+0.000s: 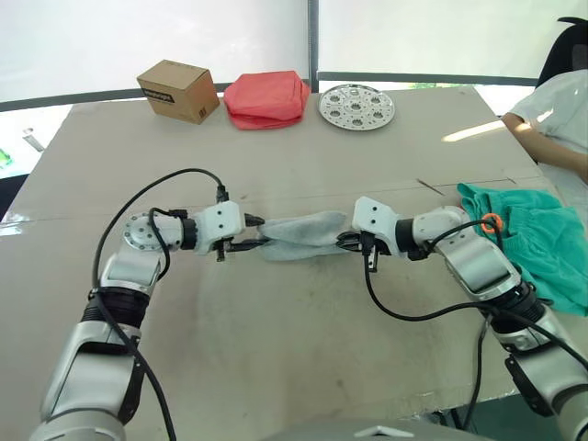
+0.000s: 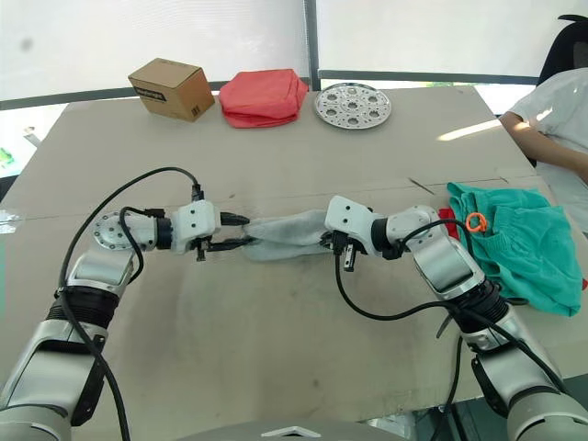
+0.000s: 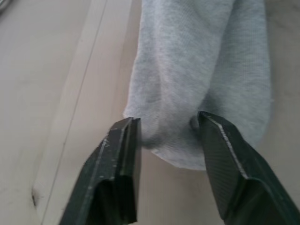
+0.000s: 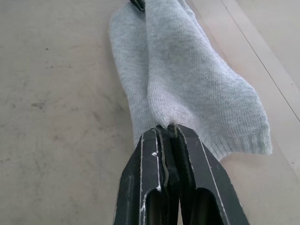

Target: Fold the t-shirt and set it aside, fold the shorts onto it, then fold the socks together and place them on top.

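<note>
Daylight floods in from the top of the head views, where the pale window blinds (image 1: 184, 37) are washed almost white. A bright patch of glare lies on the table (image 1: 276, 349) at the upper right, near the person's sleeve (image 1: 551, 101). Shadows under the arms are soft and faint. In the wrist views the close black fingers (image 3: 122, 178) look slightly soft, the socks (image 4: 187, 93) sharper.
</note>
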### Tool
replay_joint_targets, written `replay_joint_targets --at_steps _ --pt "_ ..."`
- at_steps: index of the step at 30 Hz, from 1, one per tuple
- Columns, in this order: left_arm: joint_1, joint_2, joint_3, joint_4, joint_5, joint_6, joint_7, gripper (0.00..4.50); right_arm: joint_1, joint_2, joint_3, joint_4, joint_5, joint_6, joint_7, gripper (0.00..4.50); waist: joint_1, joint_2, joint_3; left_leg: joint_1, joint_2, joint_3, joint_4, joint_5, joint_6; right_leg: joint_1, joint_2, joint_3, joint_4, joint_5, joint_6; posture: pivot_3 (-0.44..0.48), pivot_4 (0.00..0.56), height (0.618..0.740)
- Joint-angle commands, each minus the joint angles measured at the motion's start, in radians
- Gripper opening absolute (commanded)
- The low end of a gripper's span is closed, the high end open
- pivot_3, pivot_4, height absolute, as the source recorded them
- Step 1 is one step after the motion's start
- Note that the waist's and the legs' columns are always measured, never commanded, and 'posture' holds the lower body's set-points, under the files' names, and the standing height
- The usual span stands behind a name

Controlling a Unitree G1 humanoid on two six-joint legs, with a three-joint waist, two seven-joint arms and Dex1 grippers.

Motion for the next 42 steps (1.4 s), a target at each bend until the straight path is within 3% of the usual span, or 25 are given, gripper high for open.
replay_joint_targets --at_steps 1,2,9,14,21,28,29,30,32,33,35,37,40,42 --pt "-0.026 -0.009 0.018 0.008 -0.041 -0.011 -0.016 0.31 -0.002 -0.007 -0.017 -0.027 0.009 0.005 -0.003 0.0 -0.001 0.0 0.0 0.0 0.0 0.0 0.0 0.0 0.0 0.0 0.0 0.0 0.0 0.0 0.0 0.0 0.15 0.74" --pt "-0.026 -0.01 0.023 0.007 -0.052 -0.003 -0.027 0.07 -0.001 -0.008 -0.017 -0.029 0.01 0.005 -0.003 0.0 -0.001 0.0 0.0 0.0 0.0 0.0 0.0 0.0 0.0 0.0 0.0 0.0 0.0 0.0 0.0 0.0 0.15 0.74" --pt "-0.003 0.033 0.06 -0.029 -0.105 0.006 -0.067 0.07 -0.007 -0.014 -0.024 -0.023 0.006 -0.005 -0.011 0.0 -0.002 0.0 0.0 0.0 0.0 0.0 0.0 0.0 0.0 0.0 0.0 0.0 0.0 0.0 0.0 0.0 0.15 0.74" --pt "0.139 0.107 0.11 -0.274 -0.171 0.13 -0.067 0.07 -0.011 -0.03 -0.031 -0.022 0.006 -0.003 -0.009 0.0 -0.004 0.0 0.0 0.0 0.001 0.0 0.0 0.0 0.0 0.0 0.0 0.0 0.0 0.0 0.0 0.0 0.15 0.74" --pt "0.367 0.118 0.111 -0.552 -0.073 0.222 0.098 0.07 0.011 -0.044 -0.011 -0.012 -0.002 -0.016 -0.007 0.0 0.001 0.001 0.0 0.001 0.001 -0.001 -0.001 0.0 0.0 0.0 0.0 0.001 0.0 0.0 0.0 0.0 0.15 0.74" --pt "0.434 0.052 0.049 -0.625 0.042 0.252 0.241 0.07 0.019 -0.057 -0.006 0.043 -0.036 -0.068 -0.013 0.0 0.002 0.001 0.0 0.003 0.001 0.0 0.0 0.0 0.0 0.001 0.0 0.002 0.0 -0.002 -0.004 0.0 0.15 0.74" --pt "0.432 0.042 0.051 -0.622 0.038 0.262 0.252 0.75 0.02 -0.058 -0.008 0.049 -0.037 -0.085 -0.009 0.0 0.002 0.001 0.001 0.003 0.001 0.0 -0.001 0.0 0.0 0.001 0.0 0.002 0.0 -0.002 -0.004 0.0 0.15 0.74" --pt "0.431 0.037 0.054 -0.615 0.037 0.263 0.258 1.0 0.024 -0.055 -0.019 0.054 -0.03 -0.089 -0.012 0.0 0.001 0.001 0.0 0.003 0.001 0.0 -0.001 0.0 0.0 0.001 0.0 0.002 0.0 -0.002 -0.004 0.0 0.15 0.74" --pt "0.432 0.029 0.079 -0.605 0.012 0.287 0.27 1.88 0.047 -0.069 -0.037 0.032 -0.008 -0.079 0.0 0.62 0.0 0.001 0.0 0.003 0.001 0.0 -0.001 0.0 0.0 0.001 0.0 0.002 0.0 -0.002 -0.003 0.0 0.15 0.74" --pt "0.443 0.024 0.11 -0.611 -0.045 0.329 0.26 2.26 0.071 -0.078 -0.06 0.001 0.007 -0.065 -0.005 0.86 0.0 0.001 0.0 0.003 0.001 0.0 -0.001 0.0 0.0 0.001 0.0 0.002 0.0 -0.001 -0.002 0.0 0.15 0.74" --pt "0.474 0.008 0.193 -0.643 -0.218 0.477 0.225 3.16 0.13 -0.089 -0.126 -0.082 0.068 0.009 -0.015 1.78 0.002 0.0 0.0 0.004 0.002 0.0 -0.001 0.0 0.0 0.002 0.0 0.002 0.0 -0.001 -0.001 0.0 0.15 0.74" --pt "0.511 -0.004 0.261 -0.669 -0.365 0.587 0.195 3.27 0.181 -0.065 -0.199 -0.167 0.156 0.121 -0.038 2.56 0.0 0.001 0.0 0.004 0.003 -0.002 -0.001 0.0 0.0 0.002 0.0 0.003 0.0 0.0 0.0 0.0 0.15 0.74" --pt "0.55 -0.035 0.361 -0.71 -0.589 0.802 0.221 3.27 0.235 0.037 -0.307 -0.255 0.28 0.295 -0.138 2.56 -0.005 0.001 0.0 0.005 0.006 -0.002 -0.001 0.0 0.0 0.002 0.0 0.003 0.0 0.0 0.0 0.0 0.15 0.74" --pt "0.568 -0.039 0.394 -0.731 -0.664 0.896 0.243 3.27 0.25 0.122 -0.354 -0.271 0.315 0.355 -0.226 2.56 -0.004 0.0 0.0 0.007 0.007 -0.002 -0.002 0.0 0.0 0.003 0.0 0.004 0.0 -0.001 0.001 0.0 0.15 0.74"
